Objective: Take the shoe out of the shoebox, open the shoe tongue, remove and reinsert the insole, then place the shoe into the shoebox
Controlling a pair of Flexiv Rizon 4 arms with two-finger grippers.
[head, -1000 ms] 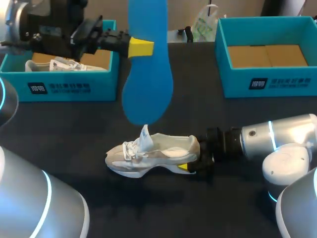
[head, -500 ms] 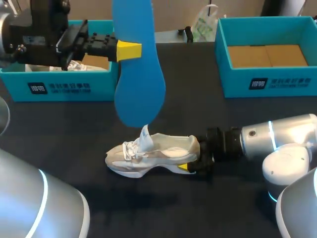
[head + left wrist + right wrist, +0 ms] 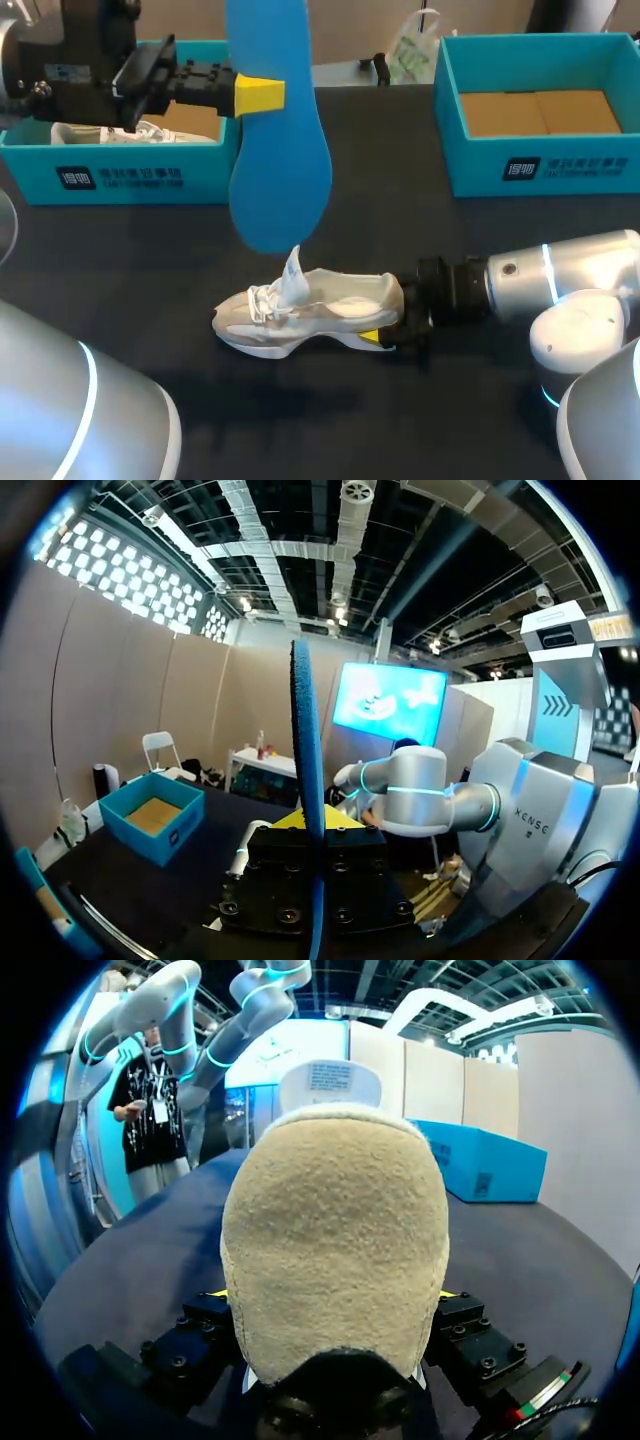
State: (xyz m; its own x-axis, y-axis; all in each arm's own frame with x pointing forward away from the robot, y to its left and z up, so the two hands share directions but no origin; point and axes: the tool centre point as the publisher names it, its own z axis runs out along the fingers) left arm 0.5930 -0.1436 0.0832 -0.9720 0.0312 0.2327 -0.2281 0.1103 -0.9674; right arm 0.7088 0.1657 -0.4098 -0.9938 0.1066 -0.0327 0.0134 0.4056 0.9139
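Observation:
A white and grey shoe [image 3: 310, 308] lies on its sole in the middle of the dark table, toe to the left, tongue standing up. My right gripper [image 3: 385, 330] is shut on its heel from both sides. In the right wrist view the tan heel [image 3: 335, 1250] fills the space between the fingers of the right gripper [image 3: 335, 1295]. The blue insole [image 3: 280, 130] hangs upright above the shoe, its lower tip just over the tongue. My left gripper [image 3: 258, 95] is shut on the insole's edge. In the left wrist view the insole [image 3: 307, 760] stands edge-on in the left gripper [image 3: 310, 825].
A teal shoebox [image 3: 130, 175] at the back left holds another white shoe [image 3: 110, 130]. A second teal shoebox [image 3: 540, 170] at the back right shows only its cardboard bottom. Bare table lies in front of the shoe and between the boxes.
My left arm has carried the insole a little to the left and slightly up; over the last half second it has barely shifted. The right arm and the shoe have kept still.

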